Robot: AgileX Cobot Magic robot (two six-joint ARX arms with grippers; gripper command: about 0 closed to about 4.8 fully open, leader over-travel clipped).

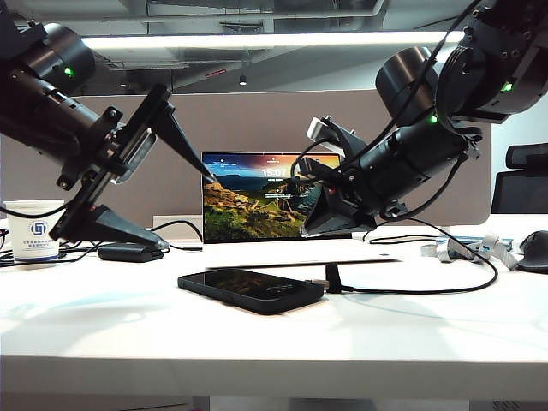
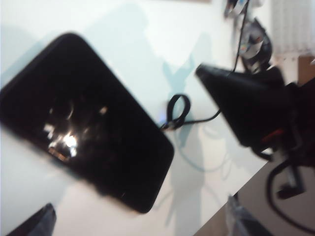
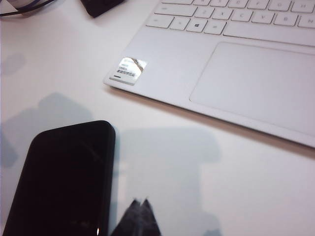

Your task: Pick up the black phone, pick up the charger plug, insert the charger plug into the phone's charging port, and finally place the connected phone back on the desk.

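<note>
The counter (image 1: 274,342) bears the black phone (image 1: 251,289), cable lying unplugged beside it; left gripper (image 1: 141,184) jaws spread, right gripper (image 1: 330,205) jaws pressed together, which might snag the cord.

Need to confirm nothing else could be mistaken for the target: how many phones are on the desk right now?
1. The black phone lies flat on the desk, in front of the white laptop, cable at its right end. Others may sit hidden behind the arms.

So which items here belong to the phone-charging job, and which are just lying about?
Job:
- black phone, flat on the desk
- charger plug at the phone's end, cable trailing right
- left claw, open, raised
- right claw, shut, raised

Lying about:
- white laptop
- paper cup
- black power brick
- mouse
</note>
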